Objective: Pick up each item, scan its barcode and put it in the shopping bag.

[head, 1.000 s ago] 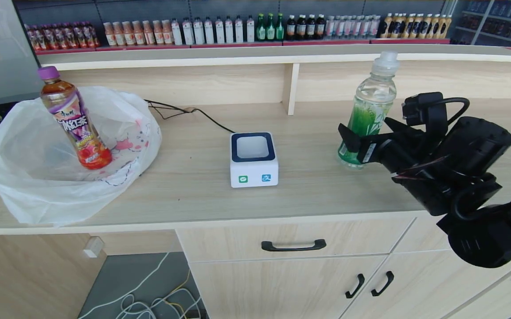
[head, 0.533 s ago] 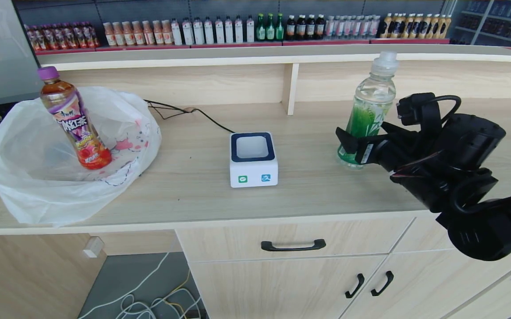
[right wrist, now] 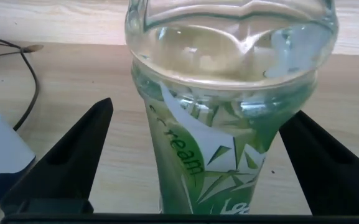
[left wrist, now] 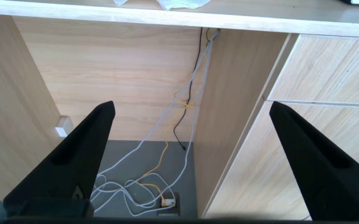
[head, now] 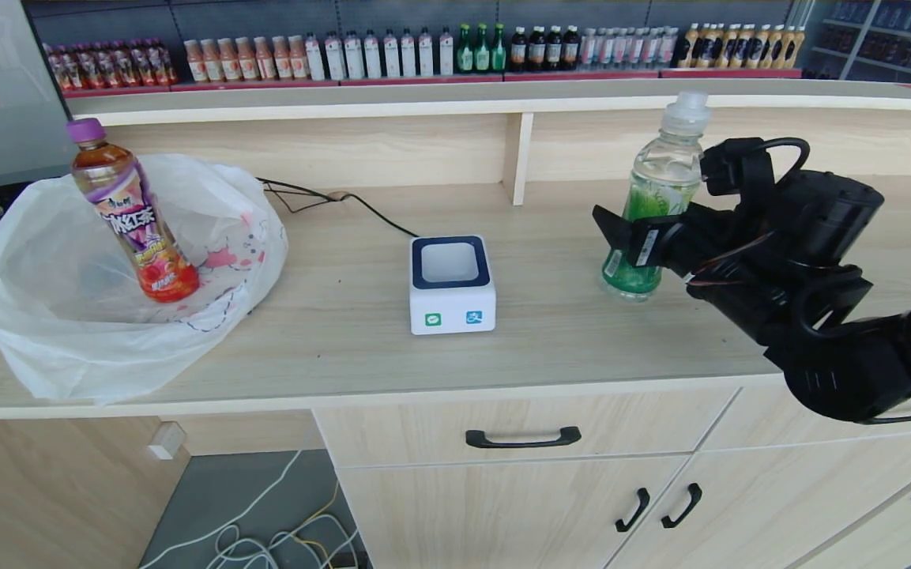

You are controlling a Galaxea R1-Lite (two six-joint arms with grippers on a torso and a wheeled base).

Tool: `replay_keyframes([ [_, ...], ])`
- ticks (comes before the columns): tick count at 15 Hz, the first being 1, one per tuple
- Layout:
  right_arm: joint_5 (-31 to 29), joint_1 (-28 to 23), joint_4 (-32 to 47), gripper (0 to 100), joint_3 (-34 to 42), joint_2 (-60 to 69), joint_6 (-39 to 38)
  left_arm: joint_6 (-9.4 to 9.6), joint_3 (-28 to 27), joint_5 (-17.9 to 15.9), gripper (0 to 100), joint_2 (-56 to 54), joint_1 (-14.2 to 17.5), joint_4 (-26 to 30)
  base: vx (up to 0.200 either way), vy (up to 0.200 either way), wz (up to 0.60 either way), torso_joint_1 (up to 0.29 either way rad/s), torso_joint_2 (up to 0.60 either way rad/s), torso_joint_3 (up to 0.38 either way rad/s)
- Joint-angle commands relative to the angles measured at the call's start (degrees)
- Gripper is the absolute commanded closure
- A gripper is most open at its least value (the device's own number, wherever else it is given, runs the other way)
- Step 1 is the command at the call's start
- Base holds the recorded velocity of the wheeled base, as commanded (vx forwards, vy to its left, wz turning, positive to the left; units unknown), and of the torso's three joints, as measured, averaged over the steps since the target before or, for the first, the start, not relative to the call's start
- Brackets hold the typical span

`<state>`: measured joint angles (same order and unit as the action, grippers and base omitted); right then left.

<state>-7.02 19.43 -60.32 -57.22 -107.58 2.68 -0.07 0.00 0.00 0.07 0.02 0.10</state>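
A clear bottle with a green label point(head: 655, 207) stands upright on the counter's right side. My right gripper point(head: 649, 227) is open, one finger on each side of the bottle's lower body, as the right wrist view shows around the bottle point(right wrist: 229, 124); contact with the fingers point(right wrist: 61, 168) is not seen. A purple-capped red tea bottle point(head: 135, 213) leans inside the white shopping bag point(head: 68, 324) at the left. The white barcode scanner point(head: 452, 284) sits mid-counter. My left gripper point(left wrist: 188, 155) hangs open and empty below the counter, facing the cabinet recess.
A black cable point(head: 329, 199) runs from the scanner to the back wall. A raised ledge with a divider point(head: 517, 154) borders the counter's rear. Drawers with black handles point(head: 523, 438) lie below the front edge. Loose cables point(left wrist: 148, 186) lie on the floor.
My right gripper has moved slightly forward toward the green bottle, so its fingers now straddle the bottle. The bottle, bag and scanner have stayed put.
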Motion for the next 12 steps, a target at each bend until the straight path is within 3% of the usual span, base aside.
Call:
replay_keyframes([
  [1, -0.01, -0.18, 0.47, 0, -1.49, -0.7, -0.31, -0.01, 0.0, 0.0, 0, 0.01, 0.06, -0.01, 0.0, 0.0, 0.0, 0.0, 0.0, 0.0],
  [12, 0.25, -0.1, 0.73, 0, -2.28, -0.96, -0.48, -0.01, 0.0, 0.0, 0, 0.01, 0.06, -0.01, 0.0, 0.0, 0.0, 0.0, 0.0, 0.0],
])
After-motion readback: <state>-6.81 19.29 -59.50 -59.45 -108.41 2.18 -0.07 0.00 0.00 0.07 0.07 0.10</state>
